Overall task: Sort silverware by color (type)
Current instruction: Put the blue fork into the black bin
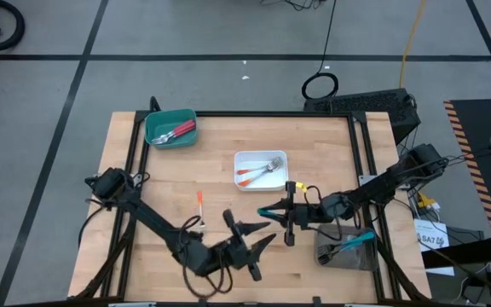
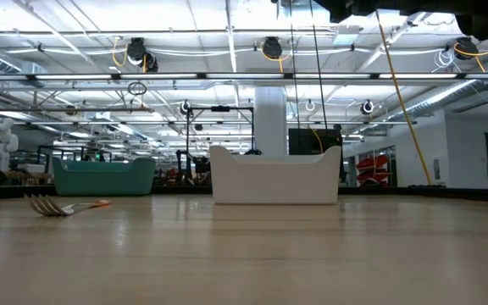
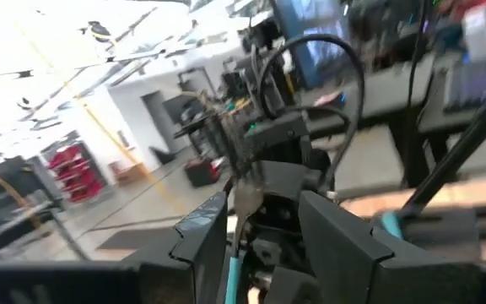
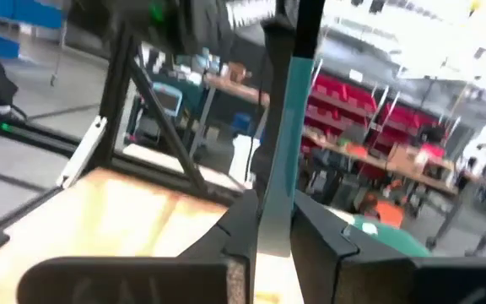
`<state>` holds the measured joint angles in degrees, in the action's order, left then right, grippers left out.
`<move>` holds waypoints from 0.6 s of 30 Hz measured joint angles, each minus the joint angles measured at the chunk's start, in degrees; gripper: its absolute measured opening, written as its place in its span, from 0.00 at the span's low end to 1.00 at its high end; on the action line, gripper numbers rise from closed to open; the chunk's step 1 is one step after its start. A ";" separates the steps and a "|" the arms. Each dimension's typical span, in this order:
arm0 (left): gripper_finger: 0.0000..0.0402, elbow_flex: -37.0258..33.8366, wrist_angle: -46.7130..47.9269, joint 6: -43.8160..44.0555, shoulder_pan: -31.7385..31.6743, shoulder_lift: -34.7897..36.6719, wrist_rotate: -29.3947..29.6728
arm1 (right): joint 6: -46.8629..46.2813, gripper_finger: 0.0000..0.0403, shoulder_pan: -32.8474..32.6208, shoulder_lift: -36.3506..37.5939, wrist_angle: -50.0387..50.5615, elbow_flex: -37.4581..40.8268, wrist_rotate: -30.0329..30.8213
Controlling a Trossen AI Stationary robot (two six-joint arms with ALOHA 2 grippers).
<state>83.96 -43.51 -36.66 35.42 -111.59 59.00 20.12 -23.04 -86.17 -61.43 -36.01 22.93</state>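
My right gripper (image 1: 280, 211) is over the table's middle, shut on a teal-handled fork (image 1: 269, 209) that points toward my left gripper (image 1: 261, 235). My left gripper is open just near of it. In the left wrist view the fork's teal handle (image 3: 232, 275) runs between my open left fingers. I cannot tell whether they touch it. An orange-handled fork (image 1: 201, 203) lies flat on the table and also shows in the low view (image 2: 62, 206). Red-handled forks (image 1: 177, 132) lie in the teal tray (image 1: 156, 119). Orange-handled forks (image 1: 258, 175) lie in the white tray (image 1: 239, 159). Teal-handled forks lie in the grey tray (image 1: 331, 258). My right gripper pinches the fork's teal handle between its two fingers. The fingers come about level from the table's right and lie along the fork. The teal handle (image 4: 283, 127) lies between the fingertips. The fork is lifted clear of the table.
The teal tray stands at the far left, the white tray (image 2: 274, 174) at the middle far side, the grey tray at the near right. The two arms meet close together over the near middle. Bare wood lies between the trays.
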 joint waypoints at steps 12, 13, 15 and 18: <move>0.40 32.44 79.16 27.58 -0.46 0.00 -14.97 | -11.04 0.11 2.51 11.84 25.12 -0.02 -0.41; 0.40 34.10 83.95 28.71 -1.35 0.02 -16.42 | -12.03 0.11 2.69 12.51 27.04 -0.02 -0.47; 0.40 35.94 91.39 28.86 -3.15 0.02 -16.79 | -14.13 0.11 3.22 13.55 30.53 -0.02 -0.55; 0.40 36.46 98.18 27.38 -5.65 0.02 -16.73 | -17.42 0.11 4.27 13.81 34.49 -0.02 -0.67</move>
<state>120.42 54.67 -9.28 29.76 -111.57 42.27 2.70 -18.77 -72.36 -26.94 -36.03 22.26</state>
